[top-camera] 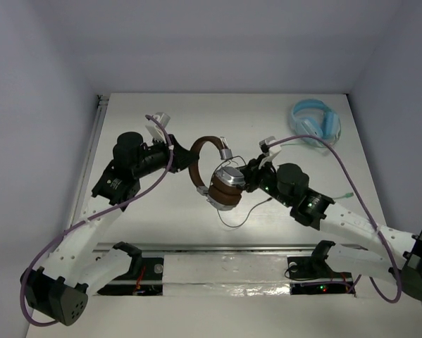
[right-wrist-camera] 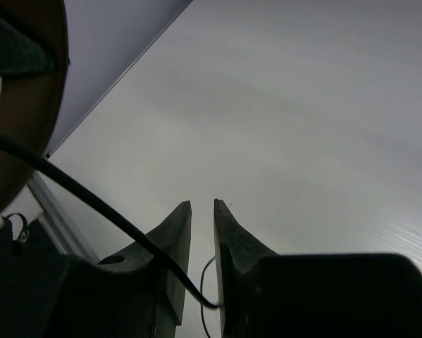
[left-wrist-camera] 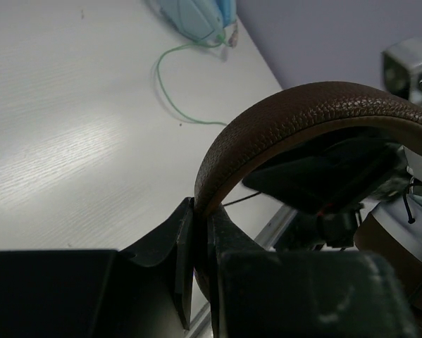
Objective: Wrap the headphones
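While left gripper [left-wrist-camera: 201, 211] tight on brown-banded headphones [left-wrist-camera: 302, 113], right gripper [right-wrist-camera: 202, 205] tight on black cable [right-wrist-camera: 91, 200].

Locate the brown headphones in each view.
Top external: headphones at centre, between both grippers.
Left wrist: headband arcs across the right half, pinched by the left gripper.
Right wrist: brown curve at upper-left edge; black cable runs into the right gripper.
Shared landmark: light blue headphones, far right in top, upper edge in left wrist.

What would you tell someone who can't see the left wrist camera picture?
The left gripper pinches the brown headphones by their leather headband. Behind, on the white table, lie light blue headphones with a green cable.
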